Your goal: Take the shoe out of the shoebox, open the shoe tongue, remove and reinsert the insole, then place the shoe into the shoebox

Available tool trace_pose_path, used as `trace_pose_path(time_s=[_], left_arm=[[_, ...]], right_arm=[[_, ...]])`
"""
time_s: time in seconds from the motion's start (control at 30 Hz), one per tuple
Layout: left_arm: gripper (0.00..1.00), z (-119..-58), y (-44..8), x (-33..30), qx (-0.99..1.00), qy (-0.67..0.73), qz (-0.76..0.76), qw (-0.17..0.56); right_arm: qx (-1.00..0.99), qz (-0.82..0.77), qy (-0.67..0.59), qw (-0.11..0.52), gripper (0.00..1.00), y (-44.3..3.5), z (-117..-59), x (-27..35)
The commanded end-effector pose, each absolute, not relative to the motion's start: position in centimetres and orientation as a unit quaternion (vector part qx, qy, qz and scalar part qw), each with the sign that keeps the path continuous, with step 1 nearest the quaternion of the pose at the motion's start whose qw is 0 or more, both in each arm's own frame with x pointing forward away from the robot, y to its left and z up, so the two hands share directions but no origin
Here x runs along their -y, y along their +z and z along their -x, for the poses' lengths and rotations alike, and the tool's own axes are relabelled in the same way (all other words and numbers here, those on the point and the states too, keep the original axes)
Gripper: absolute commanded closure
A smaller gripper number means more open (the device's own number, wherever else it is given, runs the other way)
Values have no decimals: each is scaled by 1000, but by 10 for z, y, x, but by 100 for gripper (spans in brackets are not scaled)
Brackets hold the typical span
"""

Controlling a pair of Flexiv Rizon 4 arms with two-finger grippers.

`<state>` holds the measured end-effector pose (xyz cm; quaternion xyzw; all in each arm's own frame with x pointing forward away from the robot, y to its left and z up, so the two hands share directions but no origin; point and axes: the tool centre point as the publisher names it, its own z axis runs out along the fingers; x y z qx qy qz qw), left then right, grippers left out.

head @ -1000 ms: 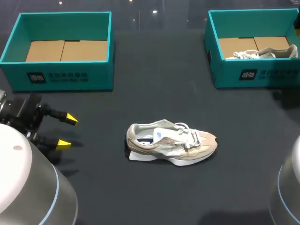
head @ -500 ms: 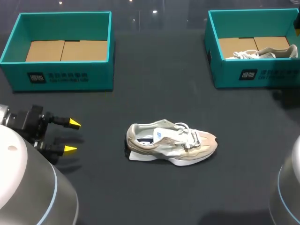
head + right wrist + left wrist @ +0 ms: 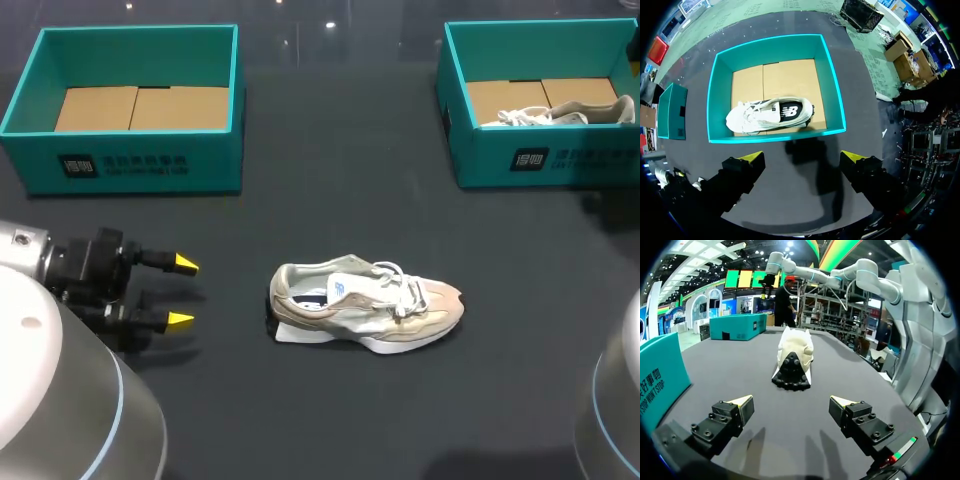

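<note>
Midway across the table (image 3: 330,190) the sneaker (image 3: 365,300) lies outside the empty shoebox (image 3: 130,165); the left hand (image 3: 183,292), fingers apart, faces its heel. Tongue-opening seems next: steady the sneaker first.

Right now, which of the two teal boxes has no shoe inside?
The left shoebox, near the left gripper: only bare cardboard shows inside it. The right shoebox holds a white sneaker.
</note>
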<state>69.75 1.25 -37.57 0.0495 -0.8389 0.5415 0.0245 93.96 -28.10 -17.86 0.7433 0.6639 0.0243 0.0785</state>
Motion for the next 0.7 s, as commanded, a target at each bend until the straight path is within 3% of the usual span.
trace_pose_path(time_s=[0.03, 0.7], left_arm=[[0, -701, -375, -3, 839, 541, -51, 18], [0, -712, -388, 6, 828, 557, -62, 19]], right_arm=[[-663, -744, 24, 79, 0, -179, -939, 281], [-663, -744, 24, 79, 0, -179, -939, 281]])
